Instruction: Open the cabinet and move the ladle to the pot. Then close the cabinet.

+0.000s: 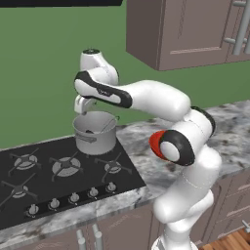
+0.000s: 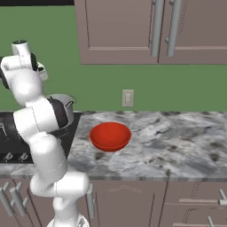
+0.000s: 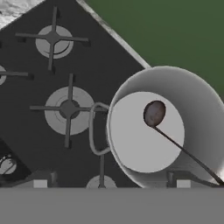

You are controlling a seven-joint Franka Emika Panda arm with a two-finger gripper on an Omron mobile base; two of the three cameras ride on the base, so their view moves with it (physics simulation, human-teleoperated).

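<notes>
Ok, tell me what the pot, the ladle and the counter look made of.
Pot: brushed grey steel, judging by its dull sheen. Ladle: probably dark metal, with a thin rod handle. Counter: polished stone, likely granite, mottled grey.

Grey marbled tabletop point(image 2: 177, 142) runs along the green wall, with a black gas cooktop point(image 1: 49, 180) set into its left stretch. Pot point(image 1: 95, 132) stands on the cooktop's back right burner, apparently square on the grate; the ladle point(image 3: 175, 140) lies inside it. Red bowl point(image 2: 110, 136) sits on bare stone right of the cooktop, well apart from the pot.
</notes>
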